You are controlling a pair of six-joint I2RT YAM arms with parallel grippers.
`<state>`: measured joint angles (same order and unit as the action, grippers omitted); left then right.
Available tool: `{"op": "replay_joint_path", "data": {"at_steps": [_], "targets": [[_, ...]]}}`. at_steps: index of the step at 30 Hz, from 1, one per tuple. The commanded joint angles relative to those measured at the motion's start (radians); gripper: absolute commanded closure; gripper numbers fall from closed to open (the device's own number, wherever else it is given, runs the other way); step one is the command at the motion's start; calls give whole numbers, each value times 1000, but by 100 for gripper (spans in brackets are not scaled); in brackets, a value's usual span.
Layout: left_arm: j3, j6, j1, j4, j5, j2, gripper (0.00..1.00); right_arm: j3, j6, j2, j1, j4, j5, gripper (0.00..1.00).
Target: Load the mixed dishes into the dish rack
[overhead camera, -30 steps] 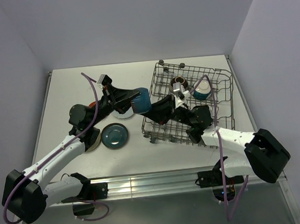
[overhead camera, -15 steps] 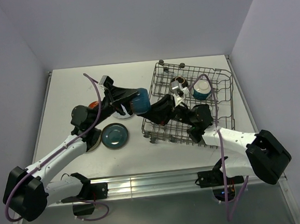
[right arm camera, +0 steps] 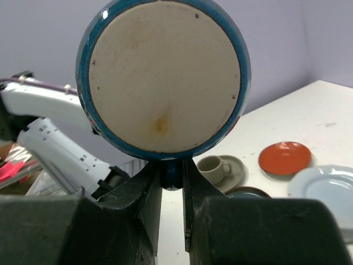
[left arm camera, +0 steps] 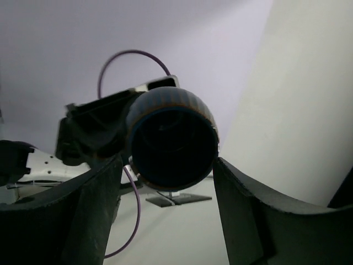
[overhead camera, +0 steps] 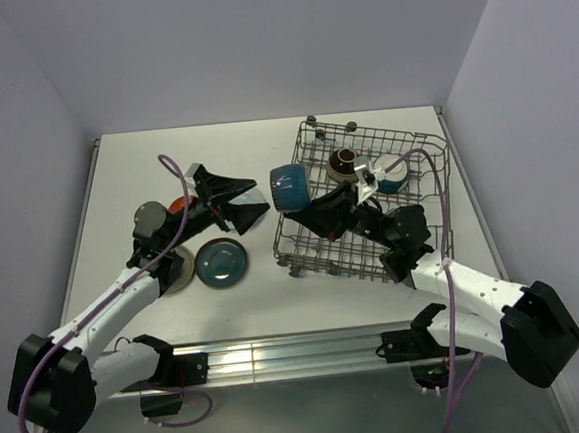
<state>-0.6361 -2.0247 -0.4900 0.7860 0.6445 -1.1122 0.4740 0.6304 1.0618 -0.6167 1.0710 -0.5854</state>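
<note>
**A:** Where is the deep blue glazed bowl with the cream unglazed base (right arm camera: 164, 77)?

**B:** It is in the right gripper (right arm camera: 172, 165), whose two fingers pinch its rim from below. The base is turned to that wrist camera. In the overhead view the bowl hangs on its side at the ten o'clock edge of the grey wire dish rack (overhead camera: 307, 250). Its mouth faces nine o'clock.

**A:** And the left gripper (overhead camera: 261, 197)?

**B:** It is spread wide and grips nothing. It sits close by at the bowl's nine o'clock. From its own wrist camera the bowl's dark mouth shows between the two fingers (left arm camera: 83, 221). Whether either finger touches the bowl, I cannot tell.

**A:** What lies inside the rack?

**B:** A brown bowl (overhead camera: 345, 160) sits towards twelve o'clock. A cream-and-teal bowl (overhead camera: 391, 173) is just beside it, at its four o'clock.

**A:** And out on the white table (overhead camera: 134, 153)?

**B:** A dark teal round plate (overhead camera: 221, 262) lies at seven o'clock of the left gripper. A red-orange round plate (overhead camera: 178, 203) lies at the gripper's nine o'clock, partly hidden by the arm. The right wrist view shows a grey-beige saucer (right arm camera: 234, 172) with a small cup (right arm camera: 210, 165) standing upright on it. In that view a pale blue round plate (right arm camera: 325, 185) lies at four o'clock of the red-orange one, near it but apart.
</note>
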Motion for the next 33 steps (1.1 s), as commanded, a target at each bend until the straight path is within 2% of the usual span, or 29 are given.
{"op": "replay_joint_path", "data": {"at_steps": [1,3,5,7,9,10,11,13,14,15,16,17,19,22,30,33], "targets": [[39,-185,82,-209,79,76,28,23,-27,-84,32,-50,36,100],[82,-94,154,-324,110,106,28,35,-47,-101,46,-124,44,100],[133,-30,218,-361,132,153,28,57,-114,-131,44,-290,70,100],[142,18,260,-424,148,190,28,58,-156,-166,46,-425,97,100],[115,133,319,-502,174,201,28,77,-194,-190,46,-538,171,100],[57,196,336,-642,176,203,28,90,-243,-212,46,-683,202,100],[20,342,353,-736,173,201,28,113,-257,-223,46,-747,234,100],[-83,488,383,-1002,104,193,29,146,-306,-243,44,-943,349,100],[-120,615,384,-1072,68,190,29,187,-326,-244,46,-1015,386,100],[-149,673,384,-1143,-24,186,30,207,-356,-241,46,-1134,447,100],[-198,766,384,-1256,-72,187,30,222,-369,-241,46,-1184,481,100],[-212,803,384,-1298,-113,192,30,251,-380,-241,46,-1230,502,100],[-221,878,384,-1352,-237,213,31,270,-414,-232,46,-1333,559,100],[-194,943,384,-1390,-345,233,32,299,-471,-185,46,-1419,578,100],[-122,1024,384,-1346,-381,181,35,301,-474,-66,43,-1467,682,100],[-116,1047,383,-1373,-439,175,37,305,-469,-18,43,-1485,722,100]]}}
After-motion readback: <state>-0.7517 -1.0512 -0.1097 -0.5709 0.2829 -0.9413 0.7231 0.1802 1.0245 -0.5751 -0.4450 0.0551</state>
